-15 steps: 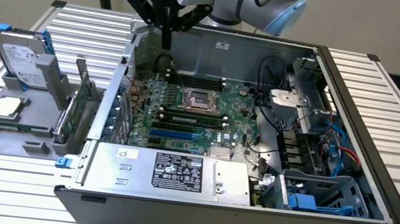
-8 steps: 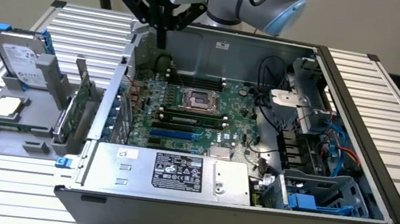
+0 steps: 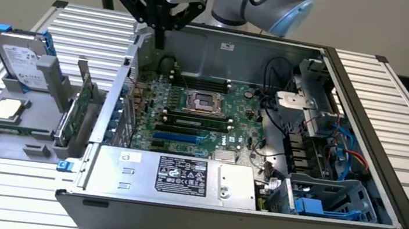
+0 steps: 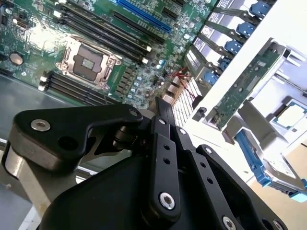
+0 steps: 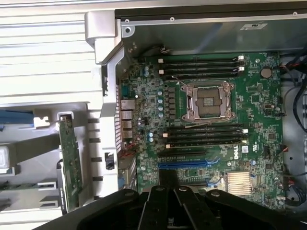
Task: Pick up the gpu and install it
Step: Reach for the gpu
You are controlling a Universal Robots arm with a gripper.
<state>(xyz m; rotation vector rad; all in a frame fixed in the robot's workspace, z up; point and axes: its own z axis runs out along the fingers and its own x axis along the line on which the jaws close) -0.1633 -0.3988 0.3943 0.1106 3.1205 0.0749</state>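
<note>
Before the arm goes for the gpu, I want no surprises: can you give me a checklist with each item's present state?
1. The gpu free to grasp: ok, it stands on edge in the grey holder, outside the case.
2. The gripper empty: ok, it holds nothing.
3. Jaws open for a grasp: not ok, they are shut.
4. The gripper over the gpu: not ok, it hangs over a corner of the case.
5. The blue slot free: ok, no card in it.
6. Slot latch state: cannot tell.
</note>
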